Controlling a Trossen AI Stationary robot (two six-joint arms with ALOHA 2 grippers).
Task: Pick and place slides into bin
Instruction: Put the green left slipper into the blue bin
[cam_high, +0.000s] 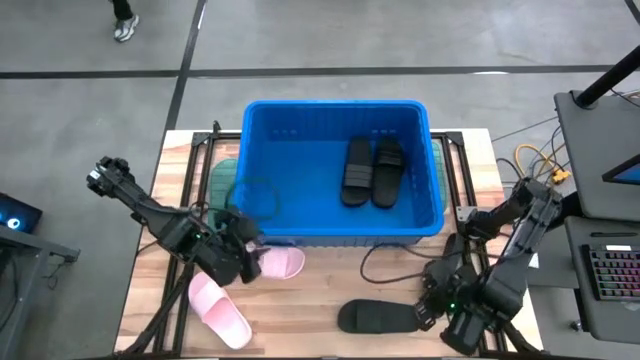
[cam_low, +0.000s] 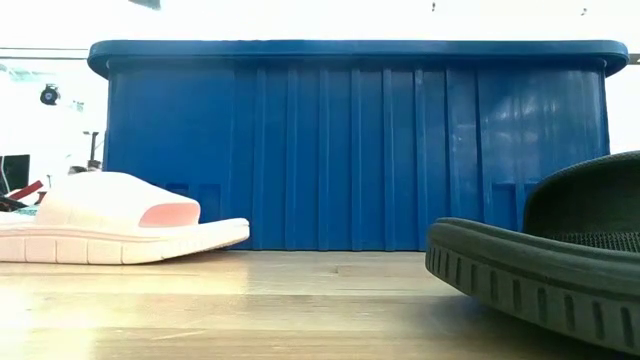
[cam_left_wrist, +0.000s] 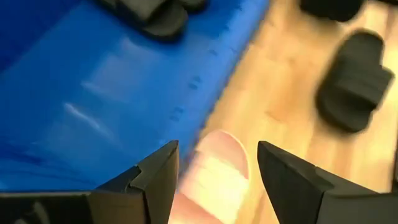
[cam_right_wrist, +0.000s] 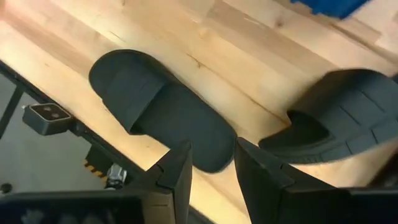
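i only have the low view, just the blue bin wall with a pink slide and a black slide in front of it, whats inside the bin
Observer: Two black slides lie side by side on the floor of the bin.
Operator: ok and wheres the left gripper
Observer: The left gripper is open, above the pink slide that lies by the bin's front wall.
Operator: any other pink ones out there
Observer: Yes, a second pink slide lies on the table, nearer its front edge on the left arm's side.
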